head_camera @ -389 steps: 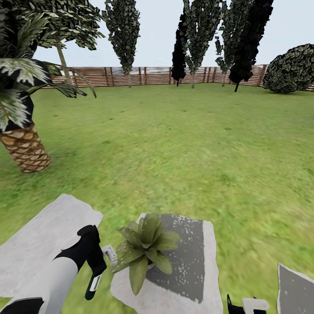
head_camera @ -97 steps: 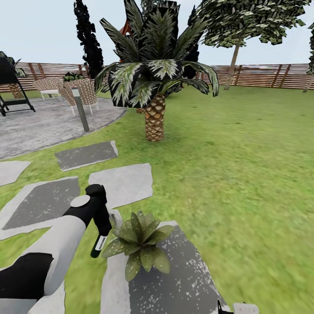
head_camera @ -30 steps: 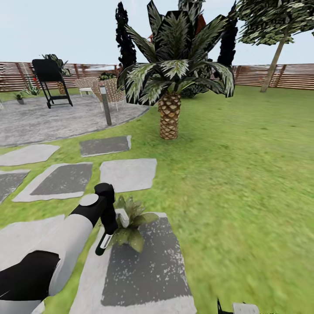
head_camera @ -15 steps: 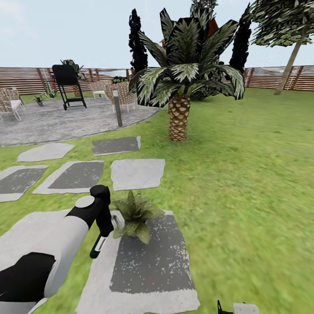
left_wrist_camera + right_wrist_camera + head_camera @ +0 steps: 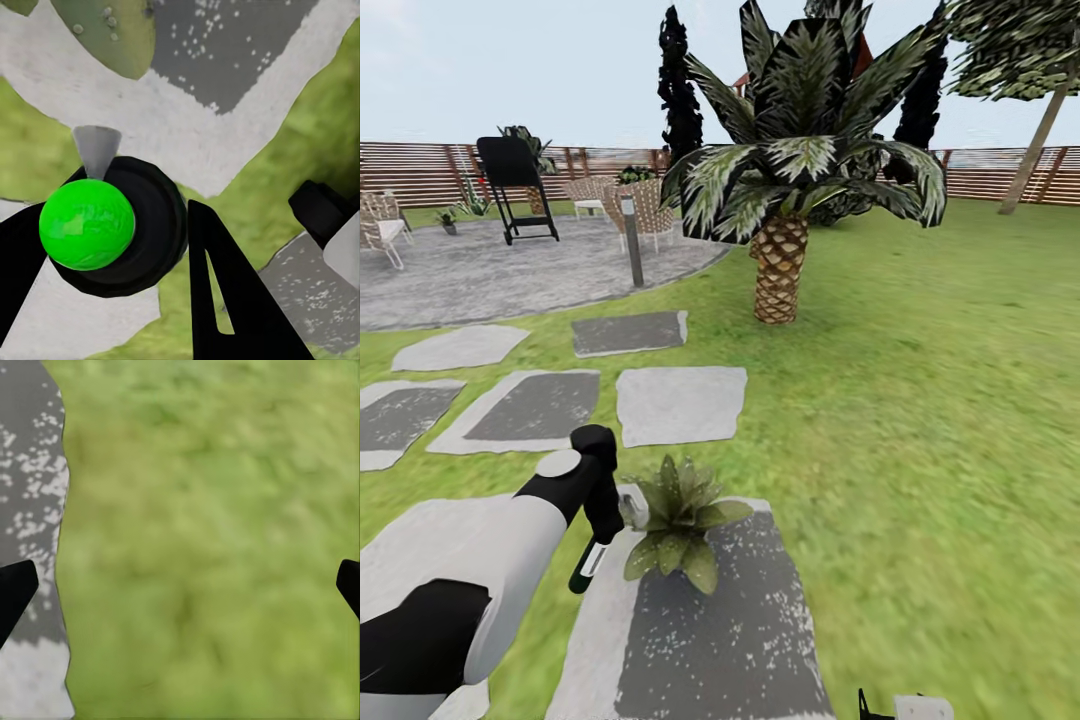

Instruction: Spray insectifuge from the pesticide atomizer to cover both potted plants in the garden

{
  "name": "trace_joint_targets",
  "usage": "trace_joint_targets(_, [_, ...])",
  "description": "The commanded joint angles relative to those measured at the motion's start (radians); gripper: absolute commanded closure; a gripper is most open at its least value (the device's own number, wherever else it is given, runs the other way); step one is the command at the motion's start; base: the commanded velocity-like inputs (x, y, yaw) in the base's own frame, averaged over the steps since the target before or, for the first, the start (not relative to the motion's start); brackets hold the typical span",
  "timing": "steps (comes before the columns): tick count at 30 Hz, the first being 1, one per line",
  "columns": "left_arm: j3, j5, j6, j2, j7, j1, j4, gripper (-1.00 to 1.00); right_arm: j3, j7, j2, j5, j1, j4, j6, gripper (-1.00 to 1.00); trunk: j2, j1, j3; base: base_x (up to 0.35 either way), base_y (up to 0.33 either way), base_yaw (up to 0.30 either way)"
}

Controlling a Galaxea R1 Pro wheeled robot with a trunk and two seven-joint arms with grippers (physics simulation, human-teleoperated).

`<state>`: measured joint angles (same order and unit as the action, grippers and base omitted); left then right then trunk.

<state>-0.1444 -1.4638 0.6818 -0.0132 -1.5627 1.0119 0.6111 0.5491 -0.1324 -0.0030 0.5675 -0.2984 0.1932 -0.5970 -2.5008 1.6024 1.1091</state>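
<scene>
Pesticide atomizer gripped in left hand, beside potted plant; right hand wide.

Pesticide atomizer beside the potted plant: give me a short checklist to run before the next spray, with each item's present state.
1. Pesticide atomizer held in left gripper: ok, a finger on either side of the bottle.
2. Potted plant close beside the sprayer: ok.
3. White trigger head pointed at the leaves: cannot tell.
4. Plant fully covered: cannot tell.
5. Right gripper out of the way: ok, open over lawn.
</scene>
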Motion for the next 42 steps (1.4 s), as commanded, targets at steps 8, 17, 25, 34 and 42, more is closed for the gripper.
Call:
trace_joint_targets(8, [-0.003, -0.007, 0.010, 0.000, -0.008, 0.000, 0.001, 1.00, 0.003, -0.007, 0.000, 0.011, -0.001, 0.000, -0.003, -1.00, 0.000, 0.000, 0.001, 0.015, -0.017, 0.103])
trace_joint_targets(17, [-0.003, -0.007, 0.010, 0.001, -0.008, 0.000, 0.002, 1.00, 0.004, -0.007, 0.000, 0.009, -0.001, 0.000, -0.003, -1.00, 0.000, 0.000, 0.001, 0.048, -0.241, 0.000])
trace_joint_targets(25, [-0.004, -0.007, 0.011, 0.001, -0.008, 0.000, 0.002, 1.00, 0.003, -0.007, 0.000, 0.009, -0.001, 0.000, -0.003, -1.00, 0.000, 0.000, 0.001, -0.182, -0.239, 0.093])
trace_joint_targets(34, [-0.003, -0.007, 0.012, 0.001, -0.008, 0.001, 0.002, 1.00, 0.003, -0.007, 0.000, 0.009, -0.001, 0.000, -0.003, -1.00, 0.000, 0.000, 0.001, -0.153, -0.238, 0.273])
trace_joint_targets(42, [0.009, -0.006, 0.019, 0.001, -0.008, 0.001, 0.002, 1.00, 0.003, -0.007, 0.000, 0.010, -0.001, 0.000, -0.003, -1.00, 0.000, 0.000, 0.001, 0.066, -0.270, 0.276])
